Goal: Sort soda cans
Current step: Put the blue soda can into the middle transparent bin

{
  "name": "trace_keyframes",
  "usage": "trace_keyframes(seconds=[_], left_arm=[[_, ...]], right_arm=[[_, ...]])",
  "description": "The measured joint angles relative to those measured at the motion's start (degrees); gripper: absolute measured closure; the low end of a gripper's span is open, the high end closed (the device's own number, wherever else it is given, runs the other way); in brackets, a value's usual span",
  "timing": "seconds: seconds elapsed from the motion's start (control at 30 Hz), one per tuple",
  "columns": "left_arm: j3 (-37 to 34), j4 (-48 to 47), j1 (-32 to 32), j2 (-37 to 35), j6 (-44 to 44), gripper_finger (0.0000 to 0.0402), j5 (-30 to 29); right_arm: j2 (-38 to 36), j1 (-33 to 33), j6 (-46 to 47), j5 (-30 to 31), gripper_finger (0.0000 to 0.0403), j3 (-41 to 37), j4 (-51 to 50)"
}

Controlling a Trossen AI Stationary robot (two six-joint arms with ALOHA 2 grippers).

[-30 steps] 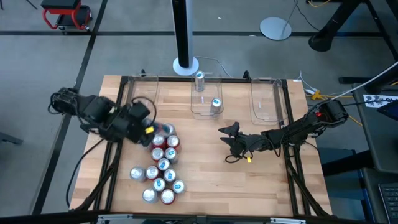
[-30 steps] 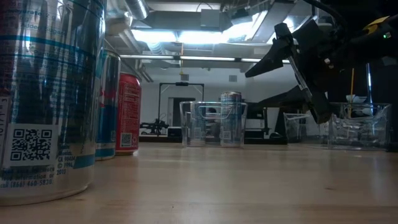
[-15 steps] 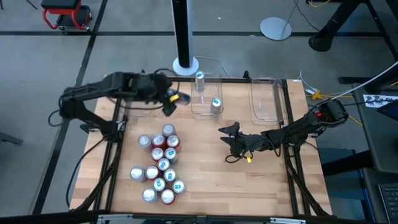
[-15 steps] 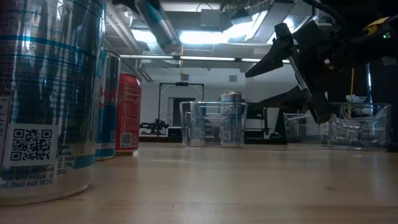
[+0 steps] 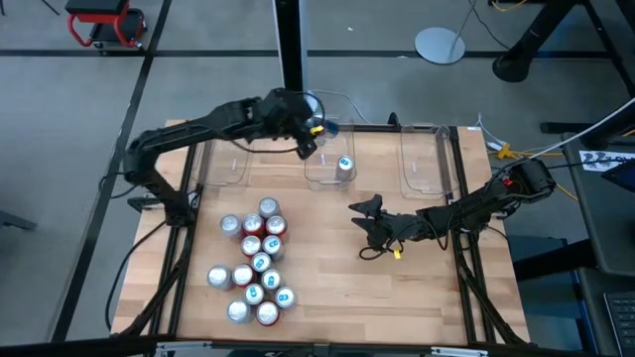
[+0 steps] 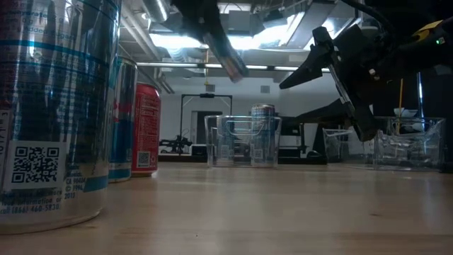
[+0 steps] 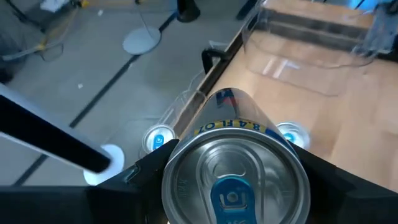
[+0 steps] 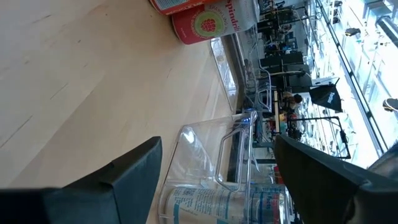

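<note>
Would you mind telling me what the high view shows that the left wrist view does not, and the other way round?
Only the high view shows the cluster of soda cans on the table's left part, the left bin, and the right gripper waiting open mid-table. Only the left wrist view shows that the left gripper is clamped on a can, silver top toward the camera. Both show the middle bin below that gripper, already holding two cans.

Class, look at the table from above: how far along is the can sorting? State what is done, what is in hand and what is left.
Done: two cans already sit in the middle bin. In hand: the left gripper holds a can over that bin's far end. Left: a cluster of cans stands unsorted on the table, and the left bin and right bin look empty. The right gripper waits open over the table.
</note>
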Motion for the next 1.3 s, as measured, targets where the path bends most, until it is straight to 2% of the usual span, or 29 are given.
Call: trace_keyframes(seconds=[0.2, 0.53, 0.83, 1.17, 1.3], left_arm=[[0.0, 2.6, 4.1, 6.8, 0.9, 0.0174, 8.8], [0.0, -2.7, 9.9, 12.3, 2.2, 0.0174, 10.1], [0.0, -3.3, 10.5, 13.1, 1.8, 0.0174, 12.2], [0.0, -4.9, 10.9, 18.8, 1.2, 0.0174, 12.7], [-0.1, -4.6, 11.3, 20.3, 1.1, 0.0155, 12.7]], right_arm=[[0.0, 0.0, -0.1, 0.0, 0.0093, 0.0, 0.0], [0.0, 0.0, -0.2, 0.1, 0.0093, 0.0, -0.8], [0.0, 0.0, -0.2, 1.5, 0.0093, 0.0, -1.2], [0.0, 0.0, -0.2, 1.5, 0.0093, 0.0, -1.2], [0.0, 0.0, -0.2, 1.5, 0.0093, 0.0, -1.2]])
